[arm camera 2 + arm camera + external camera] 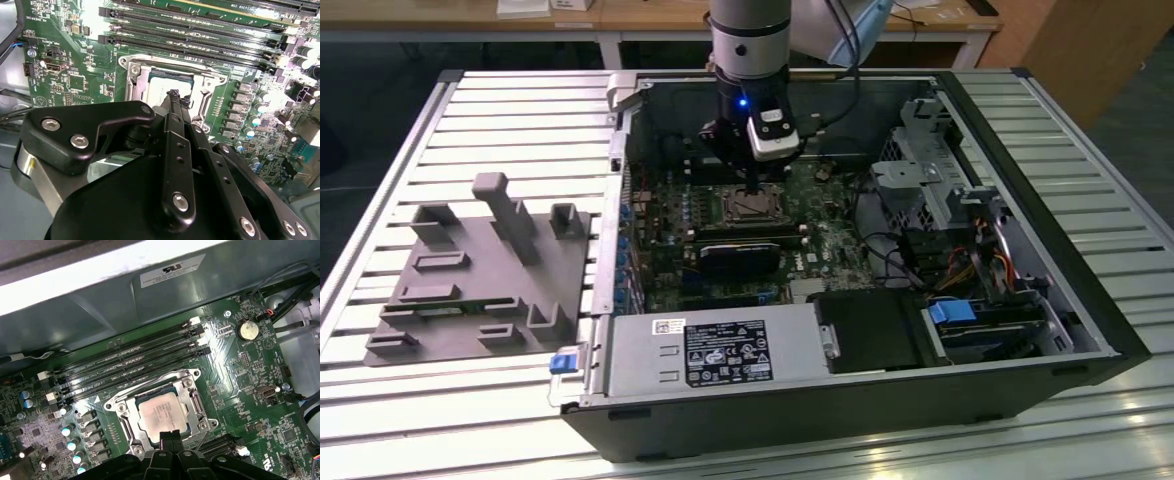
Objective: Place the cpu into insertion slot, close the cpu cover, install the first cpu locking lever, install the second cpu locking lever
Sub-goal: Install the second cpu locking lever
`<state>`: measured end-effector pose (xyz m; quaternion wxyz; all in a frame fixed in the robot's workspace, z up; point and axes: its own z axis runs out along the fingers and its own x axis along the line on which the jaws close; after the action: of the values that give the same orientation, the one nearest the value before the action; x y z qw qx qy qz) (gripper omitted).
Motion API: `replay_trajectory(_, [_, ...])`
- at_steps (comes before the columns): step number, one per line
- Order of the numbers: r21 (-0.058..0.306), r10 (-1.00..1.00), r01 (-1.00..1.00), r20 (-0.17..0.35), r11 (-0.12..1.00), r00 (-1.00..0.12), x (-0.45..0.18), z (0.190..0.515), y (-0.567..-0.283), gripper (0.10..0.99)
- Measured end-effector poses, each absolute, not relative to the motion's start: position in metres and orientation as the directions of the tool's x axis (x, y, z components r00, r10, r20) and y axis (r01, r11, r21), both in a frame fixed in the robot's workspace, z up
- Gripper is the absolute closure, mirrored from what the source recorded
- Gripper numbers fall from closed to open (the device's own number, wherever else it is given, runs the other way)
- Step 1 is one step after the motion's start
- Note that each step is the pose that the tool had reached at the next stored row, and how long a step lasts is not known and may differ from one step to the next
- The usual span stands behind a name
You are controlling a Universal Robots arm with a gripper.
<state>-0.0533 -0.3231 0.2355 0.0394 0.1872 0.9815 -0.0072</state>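
A slatted metal tabletop reflects light; wooden desks stand at the far side over dark floor.

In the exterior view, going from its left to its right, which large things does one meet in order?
Grey plastic fixture plate with upright blocks → green motherboard → square silver-rimmed insertion slot holding the cpu, gripper above it → silver metal drive cage.

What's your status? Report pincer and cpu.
Pincer low at socket edge. Cpu seated in insertion slot, cpu cover down around it. Nothing in the way.
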Motion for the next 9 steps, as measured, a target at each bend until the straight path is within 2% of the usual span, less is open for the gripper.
replay_trajectory(9, [-0.001,0.366,0.367,-0.075,0.93,-0.928,-0.0533,0.2355,-0.3231,0.984])
